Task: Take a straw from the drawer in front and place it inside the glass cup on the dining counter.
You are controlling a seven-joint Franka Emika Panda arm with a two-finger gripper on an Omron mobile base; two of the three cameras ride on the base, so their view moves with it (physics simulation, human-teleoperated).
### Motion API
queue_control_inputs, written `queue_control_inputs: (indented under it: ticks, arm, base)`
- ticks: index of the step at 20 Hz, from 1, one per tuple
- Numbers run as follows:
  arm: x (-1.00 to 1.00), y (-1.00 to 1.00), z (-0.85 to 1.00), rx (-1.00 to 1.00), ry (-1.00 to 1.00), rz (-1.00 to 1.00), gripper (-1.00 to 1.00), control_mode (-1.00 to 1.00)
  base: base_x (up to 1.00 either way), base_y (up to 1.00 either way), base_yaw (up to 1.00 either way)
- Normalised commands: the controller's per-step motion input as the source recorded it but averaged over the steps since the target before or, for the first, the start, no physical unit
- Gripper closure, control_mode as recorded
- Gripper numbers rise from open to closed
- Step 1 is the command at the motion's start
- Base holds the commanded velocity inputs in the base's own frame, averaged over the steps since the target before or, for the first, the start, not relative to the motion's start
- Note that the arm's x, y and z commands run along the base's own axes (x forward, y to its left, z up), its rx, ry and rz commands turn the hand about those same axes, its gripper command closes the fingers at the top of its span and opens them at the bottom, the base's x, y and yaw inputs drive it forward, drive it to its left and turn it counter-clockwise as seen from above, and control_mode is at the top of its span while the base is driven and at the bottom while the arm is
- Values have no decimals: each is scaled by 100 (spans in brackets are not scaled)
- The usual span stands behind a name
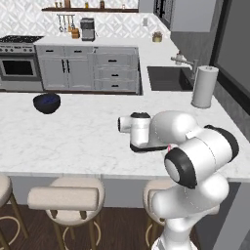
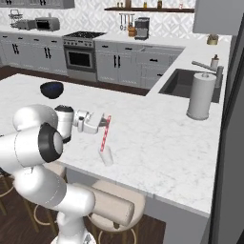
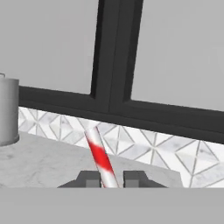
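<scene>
Three stools (image 1: pixel 66 197) tuck under the white dining counter (image 1: pixel 73 136) at the bottom of the left base view, and the arm rises at lower right, its wrist lying low over the marble near the middle. A dark bowl (image 1: pixel 47 103) sits at centre left, a paper towel roll (image 1: pixel 204 86) at upper right beside the sink (image 1: pixel 168 78).

From the right base view the gripper (image 2: pixel 102 122) shows left of centre, pinching the red-and-white straw (image 2: pixel 105 133) — it hangs nearly upright, its lower end at the mouth of the glass cup (image 2: pixel 107 155) standing on the counter near the front edge. The bowl is at upper left, the towel roll at right.

In the hand view the two finger tips sit at bottom centre, pressed against the straw, which slants up and left — the towel roll stands at the left edge, with a dark window frame (image 3: pixel 109 57) above.
</scene>
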Motion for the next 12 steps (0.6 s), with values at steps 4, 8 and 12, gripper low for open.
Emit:
queue_control_inputs:
  ticks: [4,8,12]
  arm:
    - [-33,-26,0,0,-13,-8,100,-100]
    - [-33,-24,0,0,-12,-7,100,-100]
    - [-2,-11,0,0,-8,-6,100,-100]
  base:
    - [0,0,0]
    - [0,0,0]
    - [0,0,0]
